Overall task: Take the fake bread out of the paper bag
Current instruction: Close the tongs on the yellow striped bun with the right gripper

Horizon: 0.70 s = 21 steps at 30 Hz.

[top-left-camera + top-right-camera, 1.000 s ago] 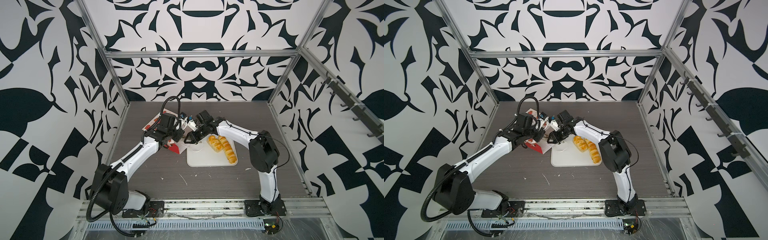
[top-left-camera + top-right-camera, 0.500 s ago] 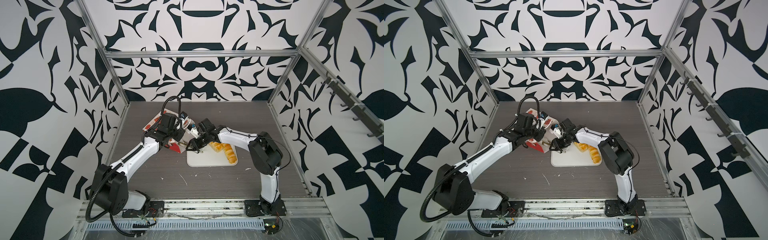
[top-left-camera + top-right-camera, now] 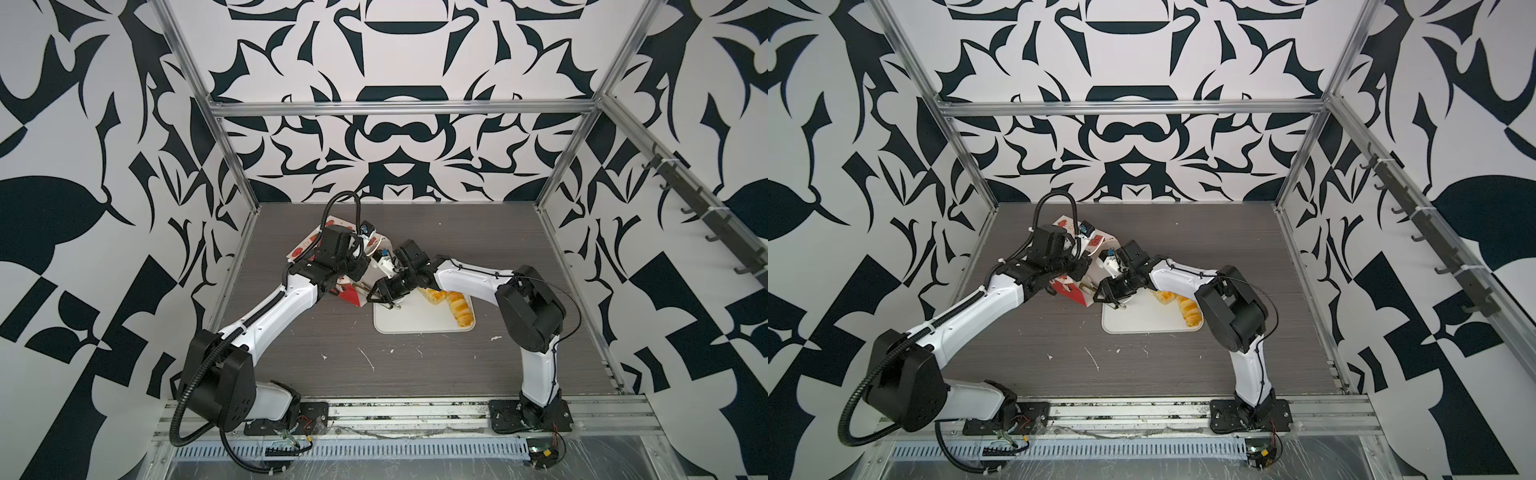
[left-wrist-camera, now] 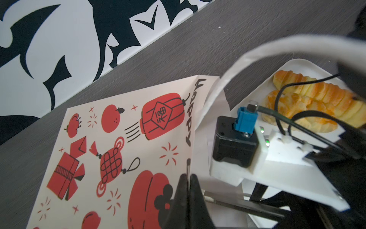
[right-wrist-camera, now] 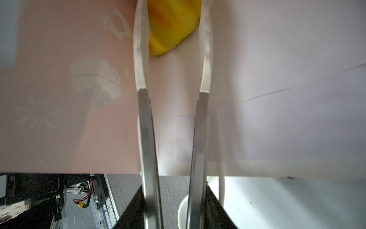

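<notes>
The paper bag (image 3: 305, 245) (image 3: 1068, 291) lies tipped on the table, its mouth toward the white tray. My left gripper (image 4: 188, 178) (image 3: 362, 268) is shut on the edge of the paper bag (image 4: 118, 148). My right gripper (image 5: 174, 198) (image 3: 376, 291) is shut on metal tongs (image 5: 146, 138) that reach inside the bag (image 5: 277, 79). A yellow piece of fake bread (image 5: 172, 25) lies deep in the bag between the tongs' white tips. Other pieces of fake bread (image 3: 455, 305) (image 3: 1188, 311) (image 4: 316, 99) lie on the tray.
The white rectangular tray (image 3: 415, 322) (image 3: 1142, 322) (image 4: 297, 65) (image 5: 277, 198) sits right of the bag, under my right arm. Small white scraps (image 3: 365, 357) dot the grey table in front. Patterned walls and metal posts close in the sides and back.
My right gripper has sunk a little and come slightly to the front at the bag's mouth, and the tongs still reach inside. The left gripper has kept its hold on the bag's edge.
</notes>
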{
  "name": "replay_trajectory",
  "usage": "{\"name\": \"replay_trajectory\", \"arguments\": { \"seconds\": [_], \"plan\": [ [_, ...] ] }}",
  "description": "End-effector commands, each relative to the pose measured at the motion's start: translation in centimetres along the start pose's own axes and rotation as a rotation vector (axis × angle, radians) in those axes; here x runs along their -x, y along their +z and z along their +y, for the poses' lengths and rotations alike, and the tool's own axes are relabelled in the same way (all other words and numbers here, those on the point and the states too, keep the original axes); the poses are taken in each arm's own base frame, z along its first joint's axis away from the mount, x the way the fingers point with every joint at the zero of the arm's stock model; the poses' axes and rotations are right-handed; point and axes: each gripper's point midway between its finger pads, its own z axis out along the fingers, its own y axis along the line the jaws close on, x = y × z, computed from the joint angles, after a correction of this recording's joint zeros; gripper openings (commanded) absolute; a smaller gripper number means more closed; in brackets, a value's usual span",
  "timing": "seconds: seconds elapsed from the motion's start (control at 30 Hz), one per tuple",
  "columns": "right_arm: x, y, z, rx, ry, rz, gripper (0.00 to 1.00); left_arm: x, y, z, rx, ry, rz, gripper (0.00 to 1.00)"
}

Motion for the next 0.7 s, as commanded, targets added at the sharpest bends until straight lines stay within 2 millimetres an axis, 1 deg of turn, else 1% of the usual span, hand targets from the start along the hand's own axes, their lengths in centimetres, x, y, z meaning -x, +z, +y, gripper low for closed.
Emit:
{"name": "replay_trajectory", "arguments": {
  "seconds": [0.0, 0.17, 0.3, 0.43, 0.5, 0.6, 0.67],
  "plan": [
    [2.8, -0.6, 2.8, 0.068, -0.066, -0.068, 0.44, 2.2, -1.0, -0.3, -0.015, -0.005, -0.081, 0.00],
    [3.1, 0.2, 2.8, 0.069, -0.074, -0.065, 0.43, 2.6, -1.1, -0.2, -0.015, -0.017, -0.104, 0.00],
    [3.0, 0.7, 2.6, 0.076, -0.069, -0.056, 0.41, 2.7, -1.1, -0.2, -0.013, -0.020, -0.110, 0.00],
    [3.0, 0.7, 2.5, 0.072, -0.072, -0.064, 0.35, 2.7, -1.3, -0.2, -0.009, -0.020, -0.115, 0.00],
    [3.0, 0.5, 2.6, 0.068, -0.076, -0.075, 0.28, 2.5, -1.4, -0.2, -0.008, -0.021, -0.113, 0.00],
    [3.0, 0.1, 2.5, 0.055, -0.078, -0.087, 0.21, 2.1, -1.4, -0.1, -0.002, -0.021, -0.103, 0.00],
    [3.0, -0.3, 2.3, 0.041, -0.075, -0.097, 0.18, 1.9, -1.5, -0.1, 0.004, -0.019, -0.099, 0.00]
  ]
}}
